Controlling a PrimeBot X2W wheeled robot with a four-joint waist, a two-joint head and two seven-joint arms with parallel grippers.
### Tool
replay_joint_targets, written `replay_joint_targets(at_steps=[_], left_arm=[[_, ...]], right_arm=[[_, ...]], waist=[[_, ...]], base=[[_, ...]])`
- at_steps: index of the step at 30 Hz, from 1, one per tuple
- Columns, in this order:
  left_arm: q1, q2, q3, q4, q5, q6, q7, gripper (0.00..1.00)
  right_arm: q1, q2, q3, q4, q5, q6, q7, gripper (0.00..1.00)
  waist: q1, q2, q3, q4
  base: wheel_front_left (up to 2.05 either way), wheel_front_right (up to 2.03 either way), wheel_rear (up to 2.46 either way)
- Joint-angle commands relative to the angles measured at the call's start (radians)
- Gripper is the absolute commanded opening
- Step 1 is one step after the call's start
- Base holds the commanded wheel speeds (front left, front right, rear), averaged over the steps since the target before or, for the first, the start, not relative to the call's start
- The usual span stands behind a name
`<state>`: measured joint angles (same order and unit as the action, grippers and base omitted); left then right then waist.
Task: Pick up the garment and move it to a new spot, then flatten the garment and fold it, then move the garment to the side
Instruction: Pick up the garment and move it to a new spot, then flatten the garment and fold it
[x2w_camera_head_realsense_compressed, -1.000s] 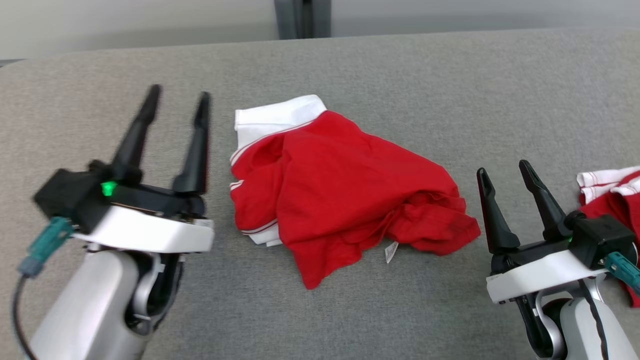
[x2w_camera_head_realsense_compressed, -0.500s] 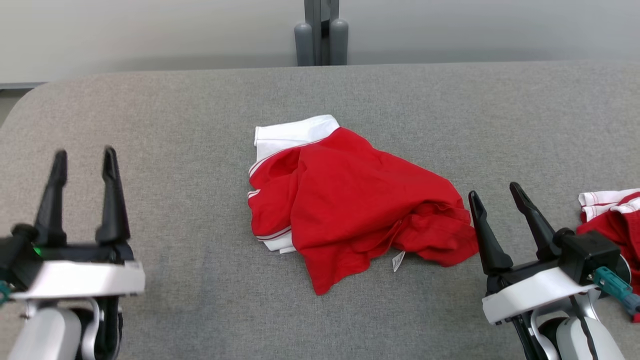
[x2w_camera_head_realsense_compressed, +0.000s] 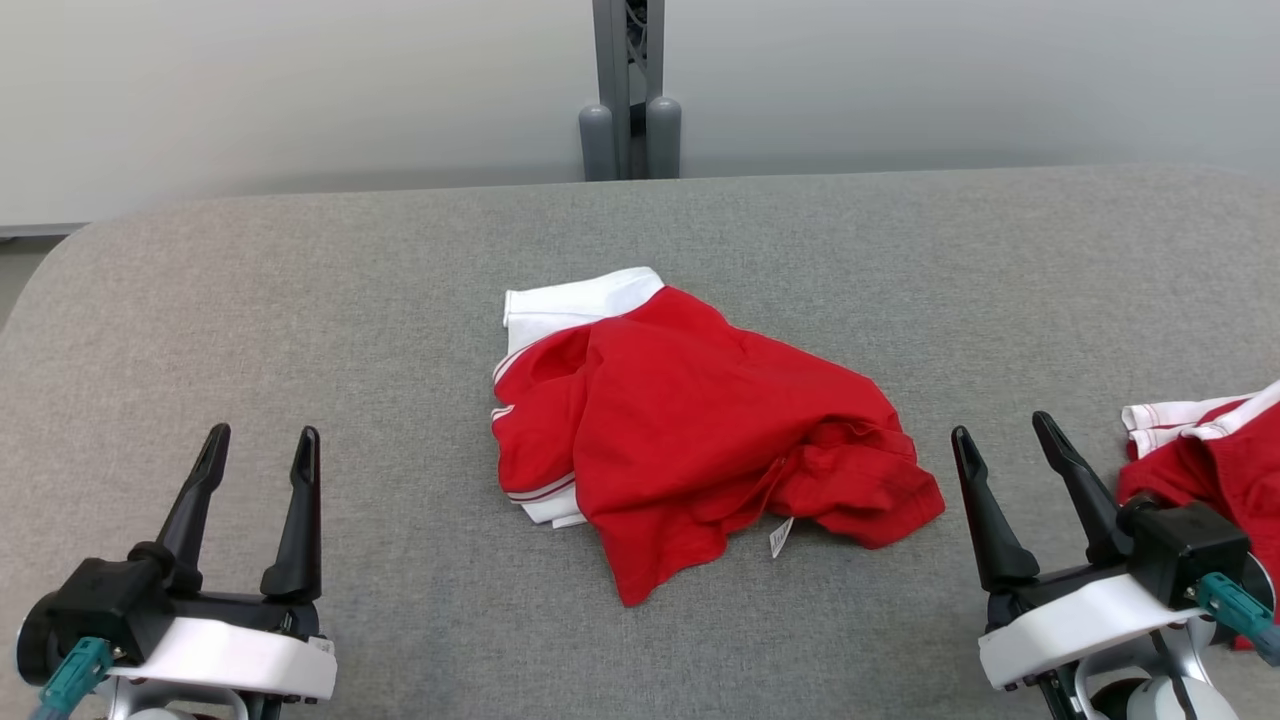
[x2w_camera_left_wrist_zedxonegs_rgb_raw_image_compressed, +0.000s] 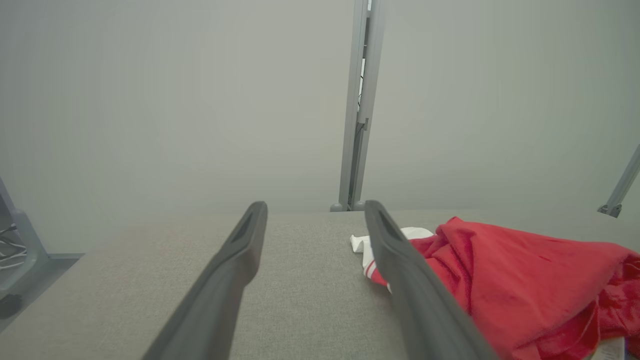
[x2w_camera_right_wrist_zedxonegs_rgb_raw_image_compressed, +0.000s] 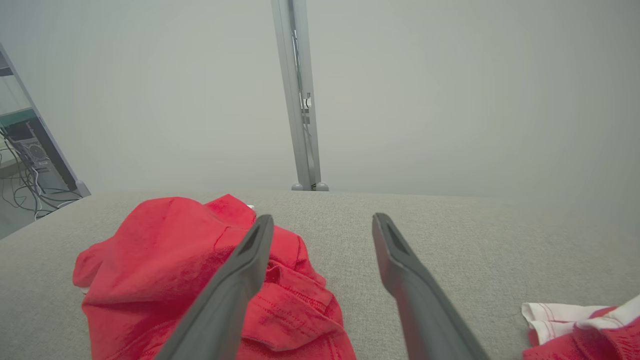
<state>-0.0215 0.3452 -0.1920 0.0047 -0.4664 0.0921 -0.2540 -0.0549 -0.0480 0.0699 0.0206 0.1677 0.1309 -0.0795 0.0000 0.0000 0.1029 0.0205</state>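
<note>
A: What has changed over the last second?

B: The left gripper (x2w_camera_head_realsense_compressed: 264, 432) has drawn back from beside the garment (x2w_camera_head_realsense_compressed: 700, 420) to the near left corner of the head view. The camera has tipped up too, so more of the background shows. The cloth keeps the same shape.

A: How do its fingers stand?

B: Spread apart with nothing between them, over bare grey surface (x2w_camera_head_realsense_compressed: 300, 280). The right gripper (x2w_camera_head_realsense_compressed: 1001, 425) at the near right is the same, fingers wide and empty.

A: Is the right one touching the cloth?

B: In the head view there is a gap between it and the red hem. In the right wrist view one finger crosses in front of the cloth, and from there I cannot tell whether they touch.

A: Where is the garment, then?

B: It lies crumpled in the middle of the surface, between the two grippers and a little beyond them. It is red, with a white band (x2w_camera_head_realsense_compressed: 575, 300) at its far left corner and a small label (x2w_camera_head_realsense_compressed: 780, 537) at its near edge.

A: Anything else on the surface?

B: A second garment (x2w_camera_head_realsense_compressed: 1215, 460), red with white trim, lies at the right edge, just beside the right gripper's wrist.

A: And farther back?

B: Past the far edge of the surface, a grey post (x2w_camera_head_realsense_compressed: 628, 90) stands against a pale wall (x2w_camera_head_realsense_compressed: 250, 90).
</note>
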Motion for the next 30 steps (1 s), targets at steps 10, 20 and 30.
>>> replay_joint_targets(at_steps=[10,20,30], left_arm=[[0.003,0.001,-0.016,-0.003,0.009,0.015,0.015,1.00],[-0.031,-0.011,-0.032,-0.016,0.008,0.021,0.023,1.00],[-0.076,-0.046,-0.051,0.018,-0.002,-0.008,0.008,1.00]], right_arm=[[0.022,-0.005,-0.020,-0.017,0.008,0.000,0.005,1.00],[-0.018,-0.005,0.181,0.012,-0.069,0.000,0.070,1.00],[-0.139,-0.063,0.484,0.198,-0.072,0.000,0.110,1.00]], waist=[[0.0000,0.0000,-0.011,-0.015],[0.0000,0.0000,0.018,0.039],[0.0000,0.0000,0.064,0.140]], base=[[0.00,0.00,0.00],[0.00,0.00,0.00],[0.00,0.00,0.00]])
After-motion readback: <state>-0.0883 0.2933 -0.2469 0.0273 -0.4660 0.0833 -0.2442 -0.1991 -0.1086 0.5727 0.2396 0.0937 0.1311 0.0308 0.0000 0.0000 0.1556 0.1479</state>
